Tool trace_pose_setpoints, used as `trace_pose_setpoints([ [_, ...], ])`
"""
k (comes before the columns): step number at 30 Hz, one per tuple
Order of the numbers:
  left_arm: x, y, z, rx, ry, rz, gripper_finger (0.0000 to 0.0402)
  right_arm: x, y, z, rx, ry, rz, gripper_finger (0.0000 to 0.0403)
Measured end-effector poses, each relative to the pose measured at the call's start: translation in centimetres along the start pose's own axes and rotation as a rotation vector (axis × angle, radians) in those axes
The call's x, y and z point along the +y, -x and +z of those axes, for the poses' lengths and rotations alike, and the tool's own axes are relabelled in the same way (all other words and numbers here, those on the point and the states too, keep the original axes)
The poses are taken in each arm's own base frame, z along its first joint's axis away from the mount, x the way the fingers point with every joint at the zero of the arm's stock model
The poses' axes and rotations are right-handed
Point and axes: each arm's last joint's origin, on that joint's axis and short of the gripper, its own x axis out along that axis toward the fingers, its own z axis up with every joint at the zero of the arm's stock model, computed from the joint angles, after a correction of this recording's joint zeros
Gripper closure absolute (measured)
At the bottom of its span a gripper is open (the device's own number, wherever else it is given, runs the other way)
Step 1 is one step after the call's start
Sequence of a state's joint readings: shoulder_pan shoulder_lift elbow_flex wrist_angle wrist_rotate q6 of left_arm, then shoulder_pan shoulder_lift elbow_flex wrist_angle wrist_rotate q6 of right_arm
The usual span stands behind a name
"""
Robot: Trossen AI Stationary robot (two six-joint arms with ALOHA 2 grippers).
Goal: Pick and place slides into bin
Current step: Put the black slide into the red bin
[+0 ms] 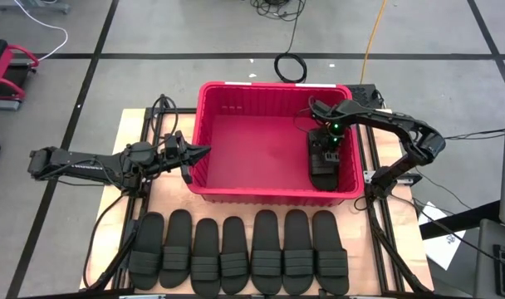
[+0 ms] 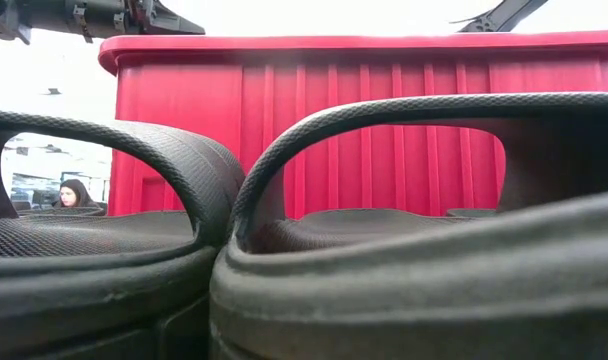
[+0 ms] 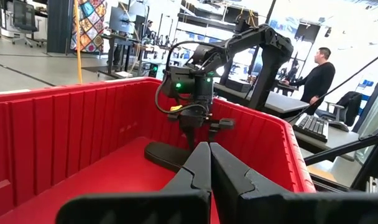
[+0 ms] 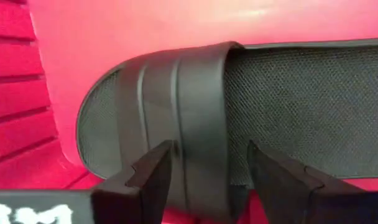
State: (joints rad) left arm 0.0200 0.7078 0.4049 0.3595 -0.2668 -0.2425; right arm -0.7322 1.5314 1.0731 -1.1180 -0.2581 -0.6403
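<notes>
Right gripper (image 1: 326, 158), fingers spread, straddles the slide (image 1: 323, 172) lying in the bin (image 1: 204, 133); it should lift straight up, clearing the strap.

Right pincer (image 1: 326, 155) half open; left pincer (image 1: 204, 152) closed.

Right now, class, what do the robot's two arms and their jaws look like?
Both arms are dark, slim and jointed, trailing black cables. The left gripper tapers to pointed black jaws. The right gripper has chunky angular black jaws and a green light glowing on its wrist.
</notes>
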Motion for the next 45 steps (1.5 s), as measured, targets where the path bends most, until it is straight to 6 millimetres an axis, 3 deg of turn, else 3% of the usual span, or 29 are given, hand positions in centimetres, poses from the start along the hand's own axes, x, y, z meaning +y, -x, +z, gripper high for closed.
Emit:
trace_pose_setpoints([
  [5,0.0,0.0,0.0,0.001,0.006,0.000,0.0401,0.2,1.0,0.2,-0.033,-0.011,-0.022,0.0206],
  [13,0.0,0.0,0.0,0.001,0.018,0.000,0.0401,0.8,5.6,2.5,-0.286,0.028,-0.146,0.0208],
  [17,0.0,0.0,-0.1,0.007,0.017,0.003,0.0401,1.8,6.4,4.1,-0.408,0.126,-0.169,0.0247],
  [23,0.1,0.0,-0.2,0.024,0.021,0.011,0.0401,2.3,4.0,6.1,-0.344,0.185,-0.116,0.0389],
  [34,0.1,0.0,-0.3,0.025,0.021,0.012,0.0401,1.6,0.3,6.7,-0.150,0.163,-0.008,0.0402],
  [45,0.1,0.0,-0.4,0.035,0.012,0.015,0.0401,1.3,-0.8,6.0,0.027,0.180,-0.039,0.0403],
])
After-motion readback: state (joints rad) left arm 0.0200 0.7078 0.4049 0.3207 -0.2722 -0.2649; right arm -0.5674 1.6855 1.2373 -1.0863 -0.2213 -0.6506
